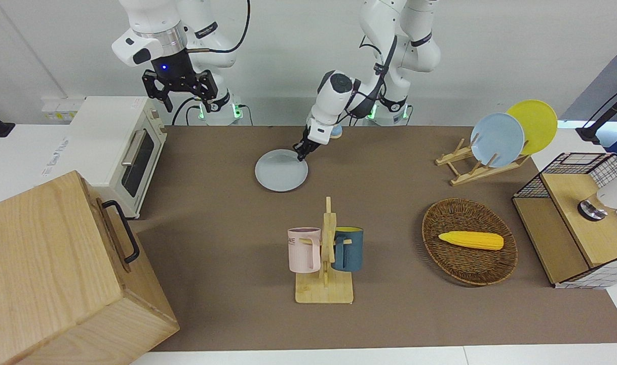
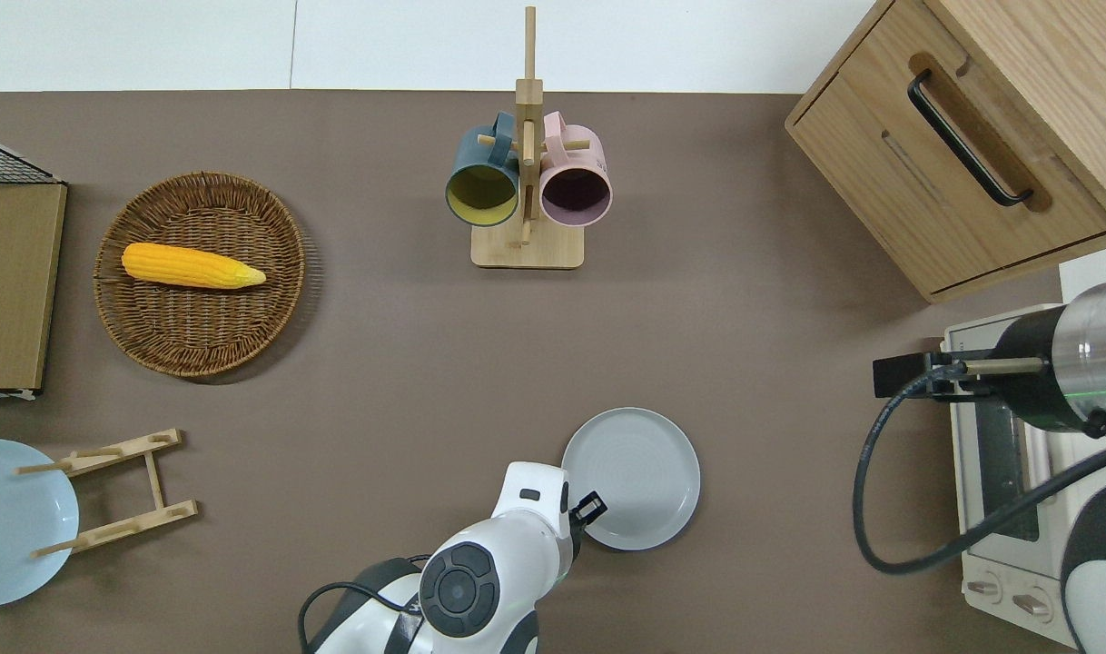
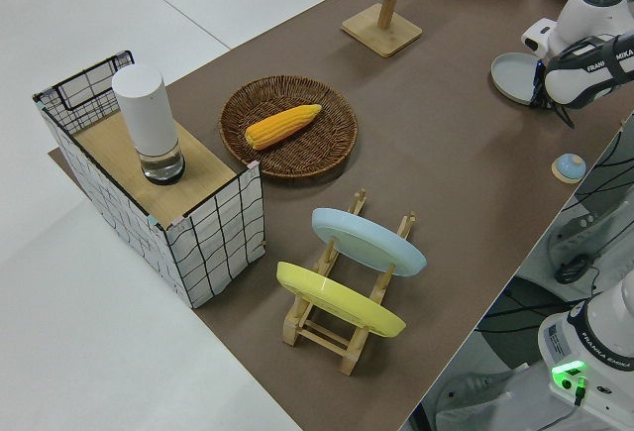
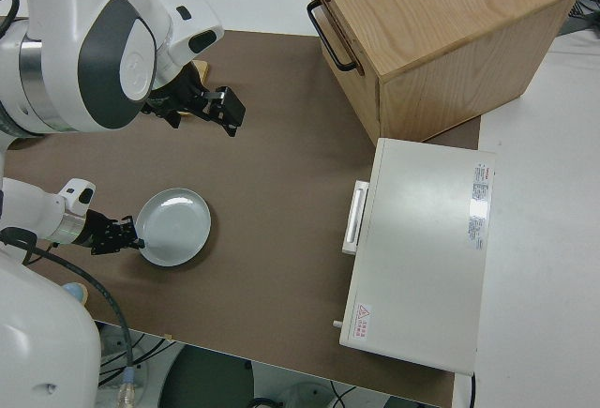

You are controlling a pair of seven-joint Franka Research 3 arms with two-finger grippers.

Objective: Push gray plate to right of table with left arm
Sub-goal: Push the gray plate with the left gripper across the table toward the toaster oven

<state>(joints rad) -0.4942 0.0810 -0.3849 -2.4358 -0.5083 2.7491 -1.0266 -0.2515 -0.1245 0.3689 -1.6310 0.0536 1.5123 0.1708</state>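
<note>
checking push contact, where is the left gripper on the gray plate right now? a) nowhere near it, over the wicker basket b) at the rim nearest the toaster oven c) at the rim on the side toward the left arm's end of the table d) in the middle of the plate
c: the left gripper sits at the gray plate rim, on the edge toward the left arm's end of the table.

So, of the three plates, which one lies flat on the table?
The gray plate. It lies flat on the table with the left hand at its rim, while the sky-blue plate and the yellow plate stand on edge in the wooden rack.
</note>
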